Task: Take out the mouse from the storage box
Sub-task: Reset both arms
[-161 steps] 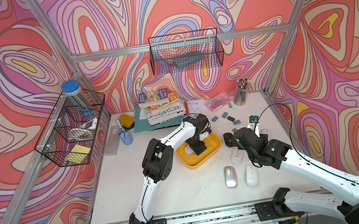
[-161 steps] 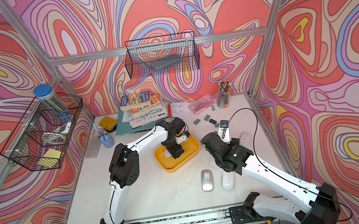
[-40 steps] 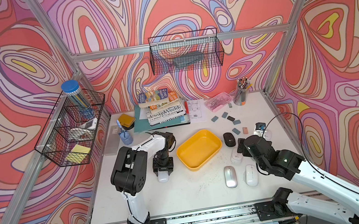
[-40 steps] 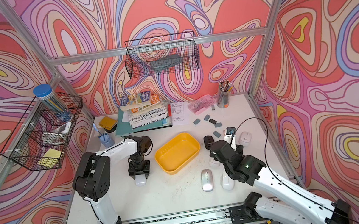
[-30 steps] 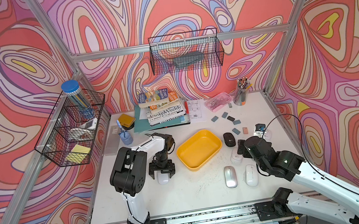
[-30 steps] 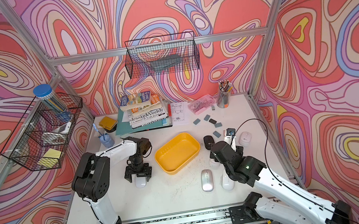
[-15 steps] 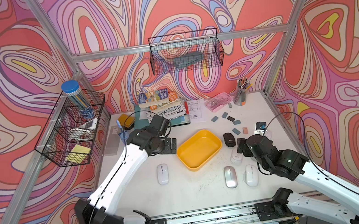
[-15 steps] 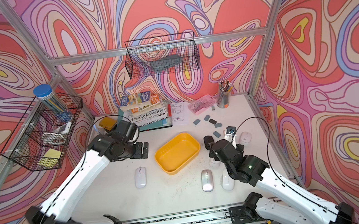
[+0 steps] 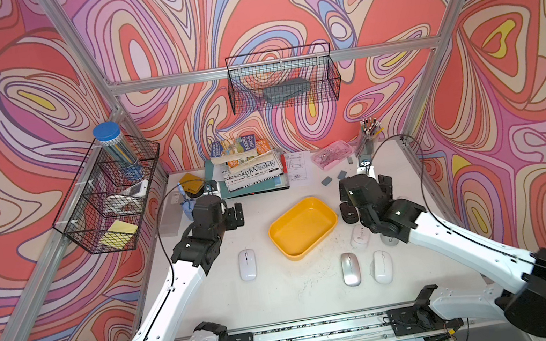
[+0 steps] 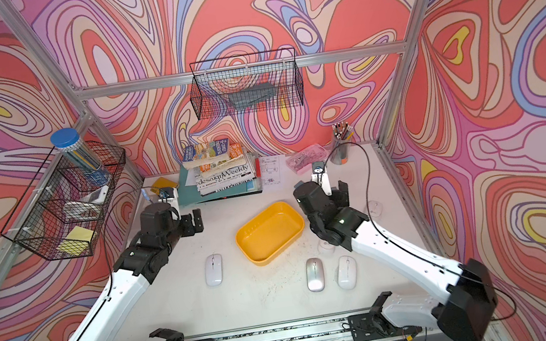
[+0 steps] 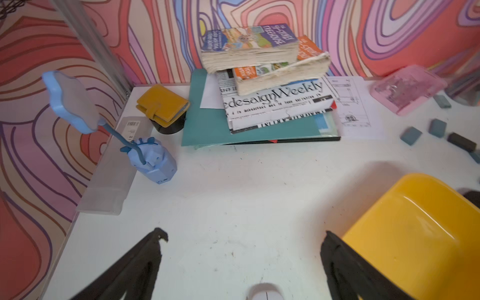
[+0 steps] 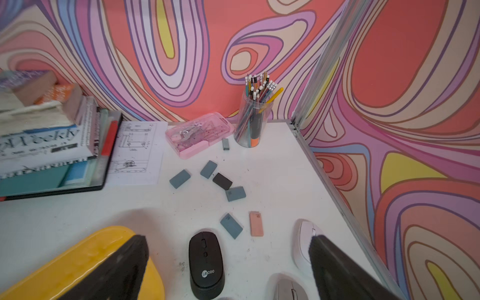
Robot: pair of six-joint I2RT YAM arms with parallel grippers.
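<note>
Yellow storage box (image 9: 302,227) sits empty, white mouse (image 9: 247,264) at its nine o'clock, both my end effectors gape empty: job looks done, retreat next.

Storage box (image 9: 302,227) mid-table (image 9: 283,298), nothing in it.
One mouse (image 9: 247,264) lies left of it; six mice lie to its right; book stack (image 9: 249,171) behind.
</note>
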